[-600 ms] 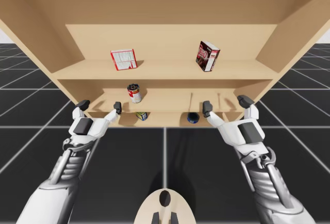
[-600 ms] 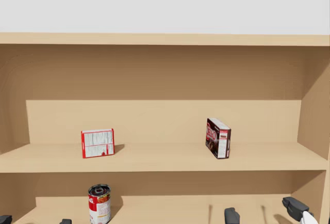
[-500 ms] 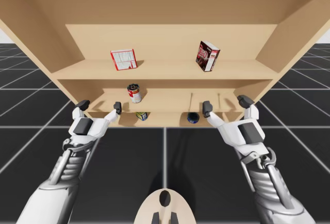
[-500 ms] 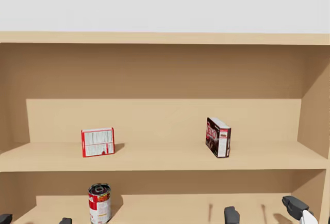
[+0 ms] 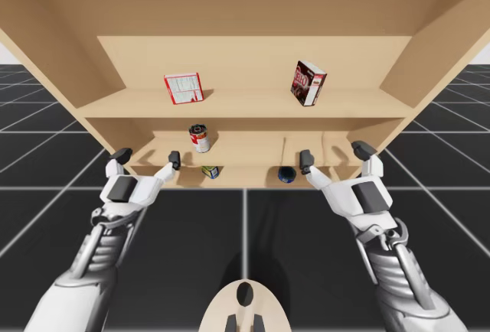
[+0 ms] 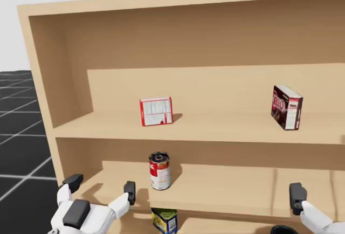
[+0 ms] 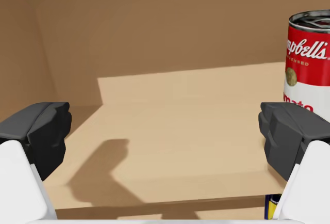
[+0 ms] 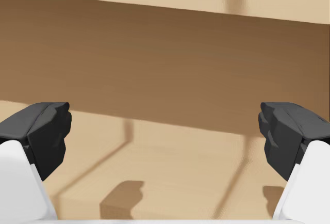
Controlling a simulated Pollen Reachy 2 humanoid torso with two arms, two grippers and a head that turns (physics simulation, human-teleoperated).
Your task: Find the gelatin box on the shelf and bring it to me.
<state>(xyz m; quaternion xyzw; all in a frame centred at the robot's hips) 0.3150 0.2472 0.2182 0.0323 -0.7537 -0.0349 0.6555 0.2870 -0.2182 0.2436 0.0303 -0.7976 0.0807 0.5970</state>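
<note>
The small red-and-white box [image 5: 183, 88] stands on the upper board of the shelf [image 5: 245, 104], well above my left gripper [image 5: 148, 156] and a little to its right. That gripper's fingers are spread wide with nothing between them, at the front edge of the middle board. My right gripper [image 5: 334, 154], equally spread and empty, hovers at the same edge, below a dark box [image 5: 308, 83]. A red-and-white can [image 5: 199, 138] stands just beside my left fingers. The shelf is pale wood, and the floor [image 5: 245, 225] is dark and gridded.
</note>
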